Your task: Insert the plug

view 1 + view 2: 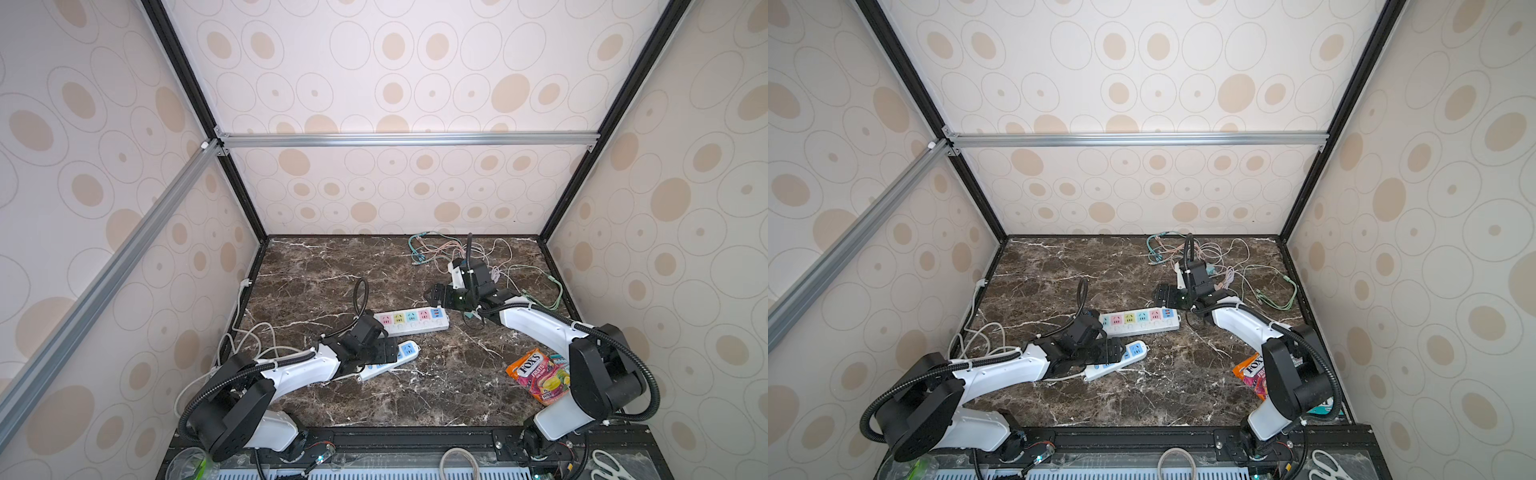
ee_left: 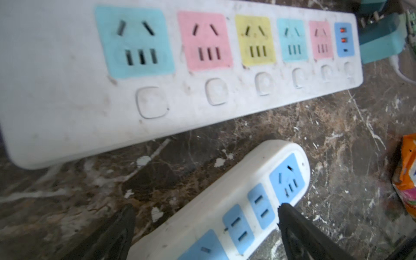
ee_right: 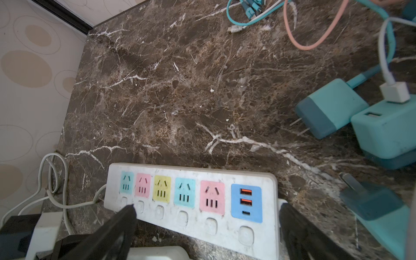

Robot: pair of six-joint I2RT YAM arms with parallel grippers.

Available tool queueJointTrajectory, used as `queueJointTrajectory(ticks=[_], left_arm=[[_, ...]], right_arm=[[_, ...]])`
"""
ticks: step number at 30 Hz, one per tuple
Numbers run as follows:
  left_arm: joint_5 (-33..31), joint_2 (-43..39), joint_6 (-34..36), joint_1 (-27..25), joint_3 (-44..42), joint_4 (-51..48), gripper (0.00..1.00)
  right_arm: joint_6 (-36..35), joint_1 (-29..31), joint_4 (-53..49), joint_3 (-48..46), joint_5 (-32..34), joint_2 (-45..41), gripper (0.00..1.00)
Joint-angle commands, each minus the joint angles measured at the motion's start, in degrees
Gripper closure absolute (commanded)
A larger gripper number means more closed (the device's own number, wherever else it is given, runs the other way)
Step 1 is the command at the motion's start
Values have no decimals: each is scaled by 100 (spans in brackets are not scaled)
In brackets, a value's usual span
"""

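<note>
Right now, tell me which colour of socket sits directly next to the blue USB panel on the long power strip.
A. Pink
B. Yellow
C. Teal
A: in the right wrist view the pink socket lies directly beside the blue USB panel at the end of the long power strip.

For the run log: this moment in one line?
left pincer: open, over small power strip | right pincer: open, near multicolour power strip | teal charger plug: unheld
</note>
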Motion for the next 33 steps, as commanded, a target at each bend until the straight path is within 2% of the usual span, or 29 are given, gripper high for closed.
queueJointTrajectory(ticks=[1,9,15,21,28,33], left_arm=[[158,77,27,-237,145,55,2],[246,354,403,-640,412,60,2],[714,738,1108,-1094,784,71,2],[827,1185,1864,-1556,1371,-227,2],[1227,1491,2480,-1607,1715,-117,2],[1690,1348,2926,-1603,1887,88,2]], right_arm=[[-119,72,-44,148,97,45,0],[-509,197,-205,100,58,21,0],[-542,215,-125,-173,302,-238,0],[-603,210,-145,-256,557,-357,0],[-586,216,-98,-298,745,-420,0],[-639,214,-79,-317,780,-481,0]])
